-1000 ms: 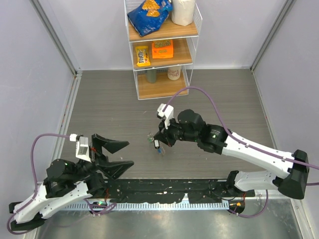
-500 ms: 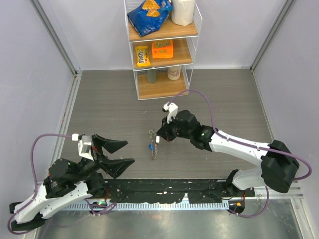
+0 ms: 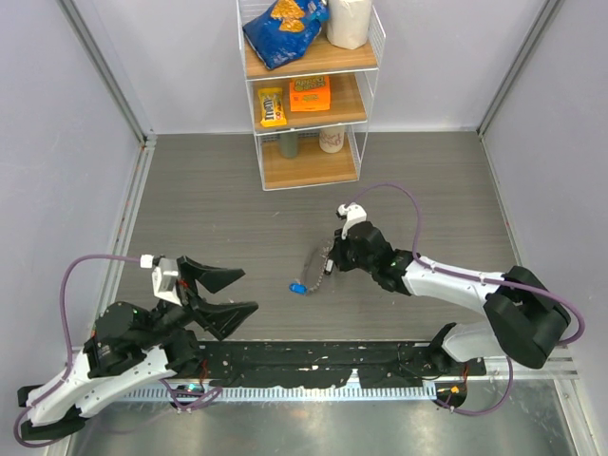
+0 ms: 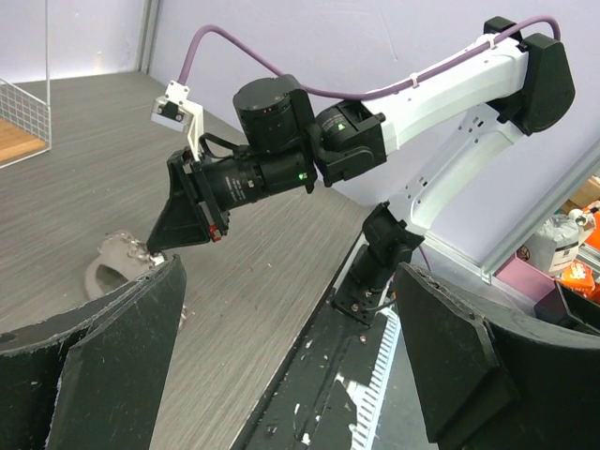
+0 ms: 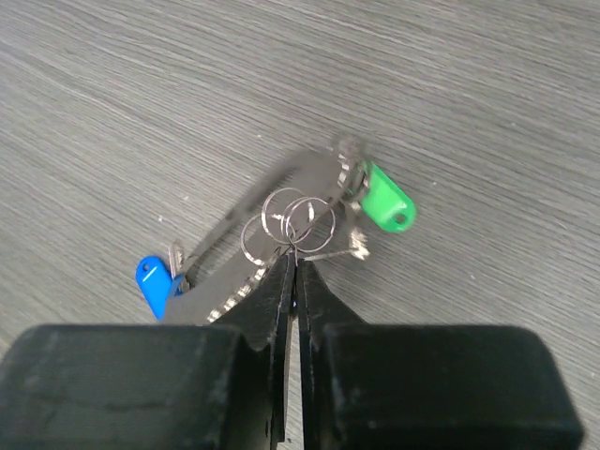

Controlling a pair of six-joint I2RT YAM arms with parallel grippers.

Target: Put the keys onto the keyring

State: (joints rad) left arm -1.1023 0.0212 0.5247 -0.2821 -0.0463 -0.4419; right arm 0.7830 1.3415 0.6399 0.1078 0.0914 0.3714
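The keyring [image 5: 220, 248], a grey chain-like loop, hangs tilted from the right gripper over the worktop [image 3: 209, 199] about midway between its left and right edges and closer to the near edge than the far one. It runs on a slant. A blue-headed key [image 5: 153, 283] sits at the end nearer the left edge, and a green-headed key [image 5: 386, 206] at the other end. In the overhead view the loop [image 3: 320, 261] shows as a pale streak with the blue key [image 3: 297, 286] at its near-left tip. The green key cannot be made out there. At least three small wire rings [image 5: 286, 223] overlap on top of the loop's middle.

The right gripper [image 5: 293, 255] holds those rings with its jaws pressed together, leaving only a hairline slit. The tips meet at the rings' lower rim, with wire pinched between them. From above, the right gripper [image 3: 330, 258] sits at the loop's far-right end.

The left gripper [image 3: 247, 292] hangs over the near-left part of the worktop, well apart from the keyring. Its jaws are spread wide and hold nothing. Its wrist camera looks between its fingers [image 4: 141, 319] towards the right gripper [image 4: 155, 246] and the grey loop [image 4: 112, 267].

A wire shelf rack [image 3: 309, 95] holding snack packets stands at the far edge.
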